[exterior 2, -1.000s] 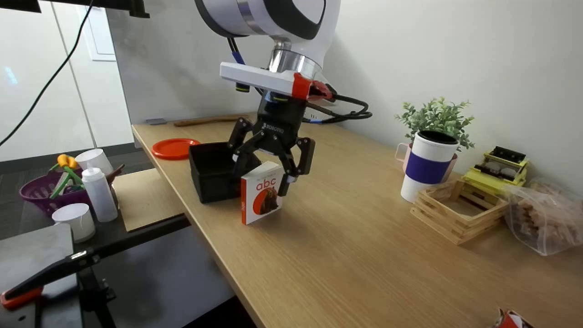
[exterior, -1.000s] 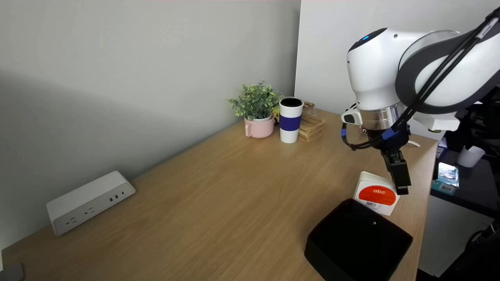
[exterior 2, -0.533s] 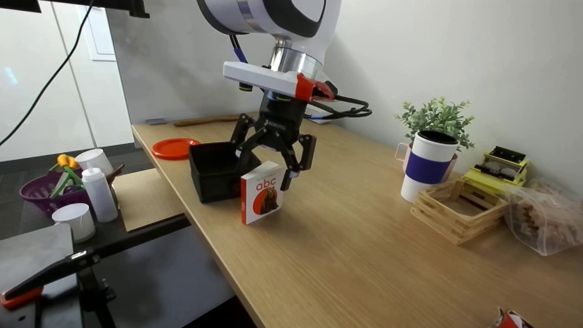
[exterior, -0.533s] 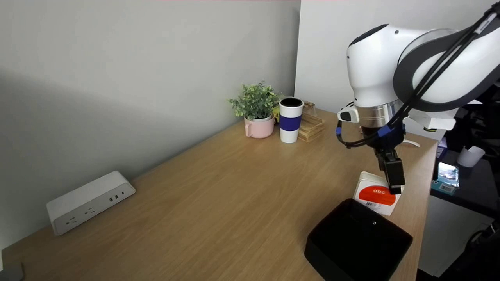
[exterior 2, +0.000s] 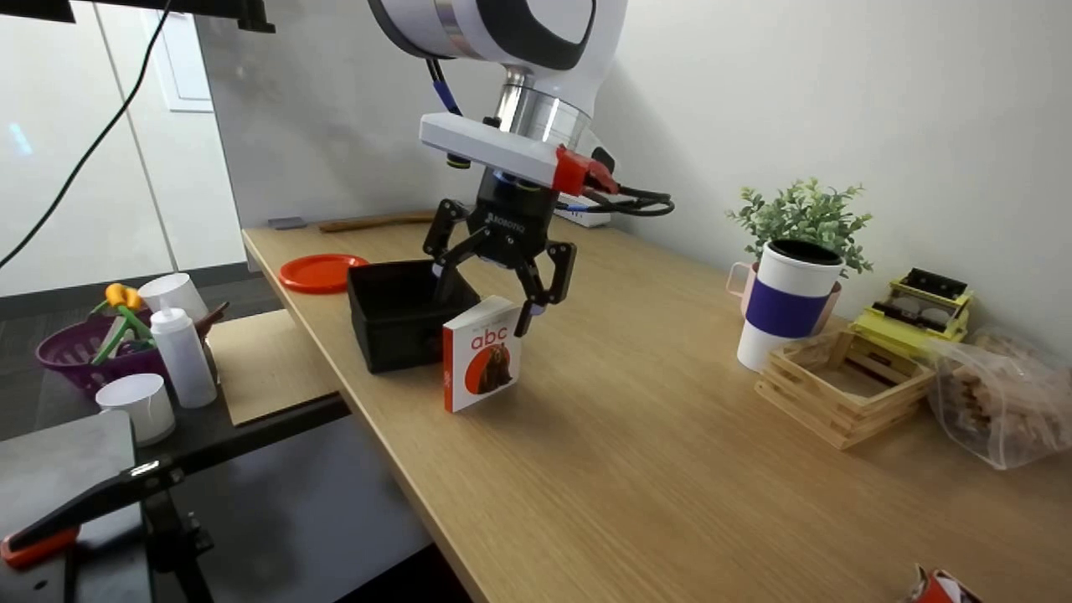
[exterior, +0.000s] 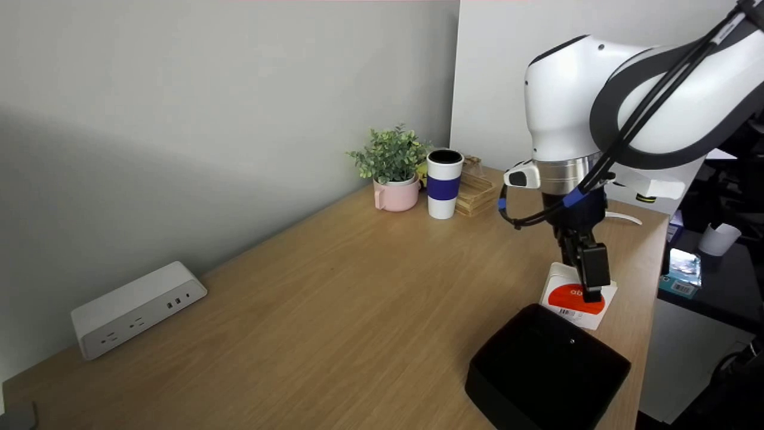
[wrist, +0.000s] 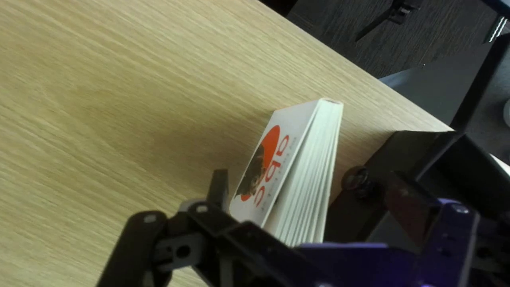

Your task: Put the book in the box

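Edge of the tabletop (exterior 2: 670,469) runs diagonally, upper left to bottom centre, in an exterior view. Black box (exterior 2: 402,343) sits close to it; book (exterior 2: 483,360) stands upright just beside the box, outside it. Fingers (exterior 2: 525,319) wide apart, one to the book's cover side, one to the box side; can't tell if either touches. Red plate (exterior 2: 322,274) near the same edge, by the box. Blue-banded cup (exterior 2: 785,308) and wooden crate (exterior 2: 888,402) well apart from the book, right of frame. Box: open top, inside too dark to read. Clear bag (exterior 2: 1001,402) of brownish stuff beside the crate. Pink mug (exterior: 397,196) holds a leafy plant (exterior: 388,156). Surface is light wood grain, grey wall (exterior: 209,119) along it. White power strip (exterior: 140,309) by the wall, left in an exterior view.
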You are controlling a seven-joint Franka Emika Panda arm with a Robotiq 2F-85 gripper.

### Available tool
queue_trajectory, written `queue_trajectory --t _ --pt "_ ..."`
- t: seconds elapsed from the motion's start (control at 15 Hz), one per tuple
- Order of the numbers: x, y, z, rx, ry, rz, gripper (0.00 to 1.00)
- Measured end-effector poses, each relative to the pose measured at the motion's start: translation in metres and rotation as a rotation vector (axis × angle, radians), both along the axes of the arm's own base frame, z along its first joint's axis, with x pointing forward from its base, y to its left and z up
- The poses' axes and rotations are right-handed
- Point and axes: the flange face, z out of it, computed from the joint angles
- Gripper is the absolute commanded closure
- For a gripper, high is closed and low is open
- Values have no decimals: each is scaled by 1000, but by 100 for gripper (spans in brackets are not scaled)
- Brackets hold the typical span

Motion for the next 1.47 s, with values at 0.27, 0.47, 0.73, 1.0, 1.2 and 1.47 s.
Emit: queue_trajectory --t 0.27,0.47,0.73,1.0,1.2,1.47 --pt "5 -4 -12 9 16 -18 0" --pt "9 -10 -19 11 24 -34 0" --pt "14 -15 -22 12 24 -43 31" --pt "17 -14 -24 14 22 -43 60" --pt "18 -14 -23 14 19 -42 81" --pt "20 -13 -22 15 16 -41 100"
